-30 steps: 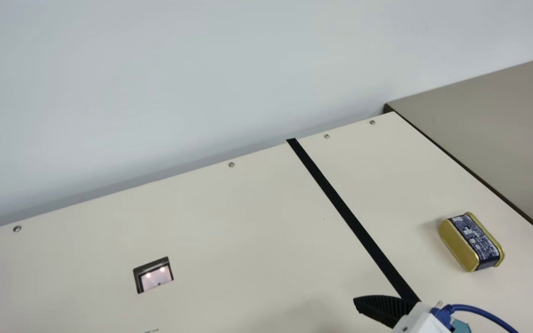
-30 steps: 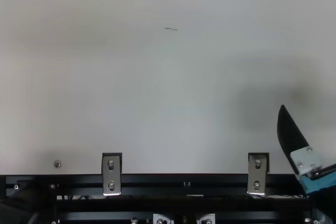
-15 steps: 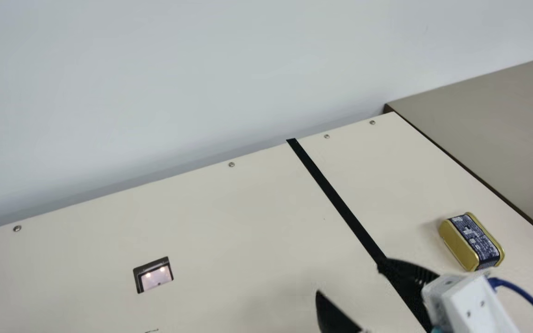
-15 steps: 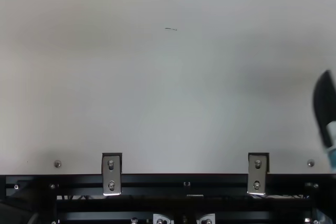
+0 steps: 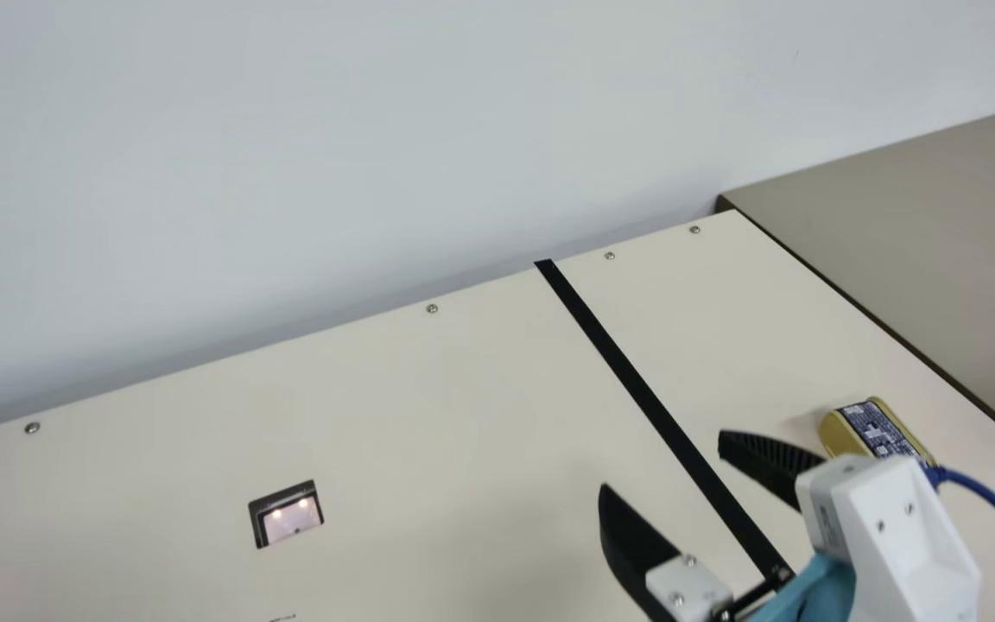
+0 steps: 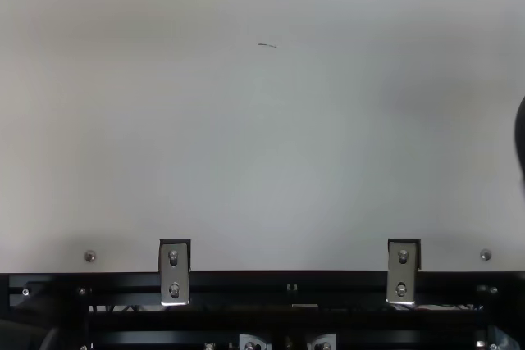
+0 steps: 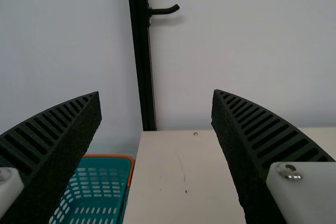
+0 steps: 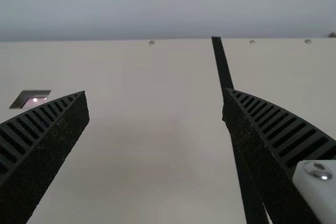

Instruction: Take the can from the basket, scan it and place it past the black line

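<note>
1. Can (image 5: pixel 876 428): seen in the main view on the worktop (image 5: pixel 377 415), past the black line (image 5: pixel 636 384), toward the view's right. Its lower end is hidden behind the right tool (image 5: pixel 663 462).

2. Orientation of the can: the long axis is directed from upper left to lower right in the main view, at roughly the slant of the black line. The can is set on a narrow side; the printed band is turned upward, and one broad gold face is turned toward the line.

3. Right tool: open, its two fingers held well apart. In the main view the black line is seen to pass between them. In the right wrist view the worktop is seen through the gap.

4. Left tool (image 7: pixel 156 92): likewise open, its fingers widely parted.

5. Basket (image 7: pixel 113 156): teal, orange-rimmed, seen in the left wrist view just beside the worktop's edge.

6. Scanner window (image 5: pixel 290 517): set into the worktop on the other side of the black line from the can, with two lit spots.
</note>
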Controlling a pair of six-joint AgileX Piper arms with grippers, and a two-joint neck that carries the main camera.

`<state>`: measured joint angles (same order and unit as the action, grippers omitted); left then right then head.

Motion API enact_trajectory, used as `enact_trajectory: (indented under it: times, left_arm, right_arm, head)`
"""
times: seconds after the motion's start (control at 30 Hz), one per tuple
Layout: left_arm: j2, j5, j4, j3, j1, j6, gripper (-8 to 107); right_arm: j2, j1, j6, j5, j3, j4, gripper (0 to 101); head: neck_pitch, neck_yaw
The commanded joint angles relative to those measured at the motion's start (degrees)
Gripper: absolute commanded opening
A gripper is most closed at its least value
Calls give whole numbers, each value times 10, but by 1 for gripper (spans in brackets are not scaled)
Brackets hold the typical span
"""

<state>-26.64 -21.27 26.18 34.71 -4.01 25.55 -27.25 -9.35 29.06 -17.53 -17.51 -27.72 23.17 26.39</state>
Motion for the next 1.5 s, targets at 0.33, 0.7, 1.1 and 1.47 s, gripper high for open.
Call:
enact_trajectory:
  times: [0.33, 0.7, 1.1, 1.47]
  left_arm:
    - [-179, 126, -57, 97, 98, 67, 90]
    - [-82, 106, -112, 3, 103, 9, 90]
    - [170, -48, -173, -132, 99, -31, 90]
    - [208, -84, -172, -141, 94, -30, 90]
  right_arm:
    - [-144, 25, -47, 112, -80, 9, 101]
    - [-61, 29, -81, 76, -19, 60, 101]
    - [144, 13, -145, -77, 51, 122, 101]
    - [178, 13, -163, -111, 57, 141, 101]
  head:
    - [18, 12]
    - [18, 12]
    - [18, 12]
    - [18, 12]
